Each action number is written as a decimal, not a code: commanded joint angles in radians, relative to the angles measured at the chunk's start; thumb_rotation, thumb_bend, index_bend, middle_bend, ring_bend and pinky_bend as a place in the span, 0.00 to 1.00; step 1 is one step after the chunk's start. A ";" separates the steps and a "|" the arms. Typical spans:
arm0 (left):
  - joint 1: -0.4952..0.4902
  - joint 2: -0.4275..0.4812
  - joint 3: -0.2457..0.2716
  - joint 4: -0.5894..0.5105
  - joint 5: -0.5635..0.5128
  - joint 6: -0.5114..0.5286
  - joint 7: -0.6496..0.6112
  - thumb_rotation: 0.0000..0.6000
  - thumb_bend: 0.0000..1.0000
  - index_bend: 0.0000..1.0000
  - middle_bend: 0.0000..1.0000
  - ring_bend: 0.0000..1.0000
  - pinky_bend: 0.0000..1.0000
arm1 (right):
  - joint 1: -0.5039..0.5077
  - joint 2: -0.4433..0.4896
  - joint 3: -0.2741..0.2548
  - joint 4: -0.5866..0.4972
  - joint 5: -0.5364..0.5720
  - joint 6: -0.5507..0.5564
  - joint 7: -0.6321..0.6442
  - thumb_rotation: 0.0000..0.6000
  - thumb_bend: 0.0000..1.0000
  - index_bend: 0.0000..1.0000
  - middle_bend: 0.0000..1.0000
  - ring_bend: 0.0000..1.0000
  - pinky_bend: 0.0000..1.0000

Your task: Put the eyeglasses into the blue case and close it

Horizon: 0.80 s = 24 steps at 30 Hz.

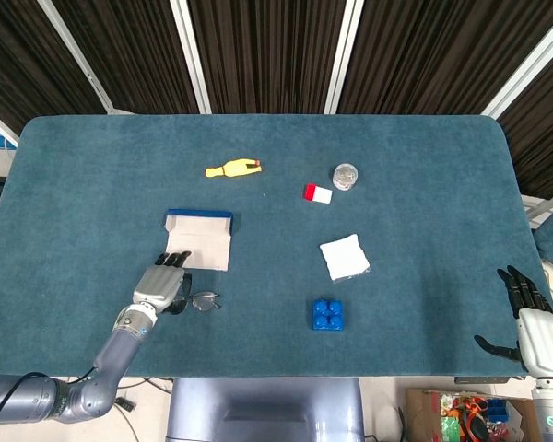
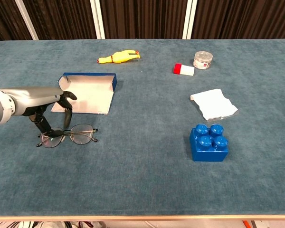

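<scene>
From the head view, your eyeglasses point(image 1: 199, 301) lie on the blue table point(image 1: 424, 147) near its front edge, thin dark frame with clear lenses, just below the blue case point(image 1: 200, 238). The case lies open, its pale inside facing up and a blue rim along its far edge. Further back you have a yellow rubber chicken point(image 1: 232, 168), a red and white block point(image 1: 318, 193) and a small round jar point(image 1: 345, 175); to the right of the case sit a white cloth point(image 1: 344, 257) and a blue toy brick point(image 1: 325, 315), all well apart from the glasses. Your left hand point(image 1: 161, 285) covers the left end of the glasses, fingers pointing toward the case. Your right hand point(image 1: 535, 327) hangs over the table's right front corner, fingers spread, holding nothing.

From the chest view, the glasses point(image 2: 67, 135) lie lenses toward you, both temples folded in behind them. The open case point(image 2: 88, 92) sits just behind them, nothing between the two. The chicken point(image 2: 118, 57), block point(image 2: 184, 70), jar point(image 2: 203, 60), cloth point(image 2: 213, 104) and brick point(image 2: 209, 142) keep off to the back and right. Your left hand point(image 2: 50, 107) reaches in from the left, fingers curled down, their tips at the left lens; you cannot tell whether they pinch the frame or only touch it.
</scene>
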 commanded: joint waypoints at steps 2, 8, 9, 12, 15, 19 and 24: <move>-0.005 -0.010 -0.001 0.010 -0.007 -0.001 0.011 1.00 0.37 0.54 0.04 0.00 0.00 | 0.000 0.001 0.001 0.000 0.001 -0.001 0.000 1.00 0.03 0.02 0.00 0.06 0.19; -0.009 -0.023 -0.007 0.022 -0.012 0.007 0.020 1.00 0.37 0.55 0.04 0.00 0.00 | 0.000 0.002 0.001 -0.001 0.003 -0.002 0.001 1.00 0.03 0.02 0.00 0.06 0.19; -0.009 -0.024 -0.008 0.024 -0.013 0.008 0.021 1.00 0.37 0.55 0.04 0.00 0.00 | 0.001 0.002 0.001 -0.001 0.002 -0.002 0.000 1.00 0.03 0.02 0.00 0.06 0.19; -0.011 -0.030 -0.009 0.032 -0.014 0.010 0.028 1.00 0.37 0.55 0.04 0.00 0.00 | 0.001 0.002 0.001 -0.001 0.004 -0.003 0.001 1.00 0.03 0.02 0.00 0.06 0.19; -0.013 -0.035 -0.009 0.036 -0.017 0.010 0.033 1.00 0.37 0.55 0.04 0.00 0.00 | 0.001 0.002 0.001 -0.001 0.004 -0.004 0.002 1.00 0.04 0.02 0.00 0.06 0.19; -0.012 -0.037 -0.009 0.036 -0.015 0.011 0.035 1.00 0.37 0.56 0.04 0.00 0.00 | 0.001 0.003 0.002 -0.001 0.005 -0.004 0.003 1.00 0.04 0.02 0.00 0.06 0.19; -0.011 -0.040 -0.005 0.036 -0.012 0.014 0.042 1.00 0.38 0.57 0.05 0.00 0.00 | 0.001 0.003 0.002 -0.002 0.005 -0.004 0.006 1.00 0.04 0.02 0.00 0.06 0.19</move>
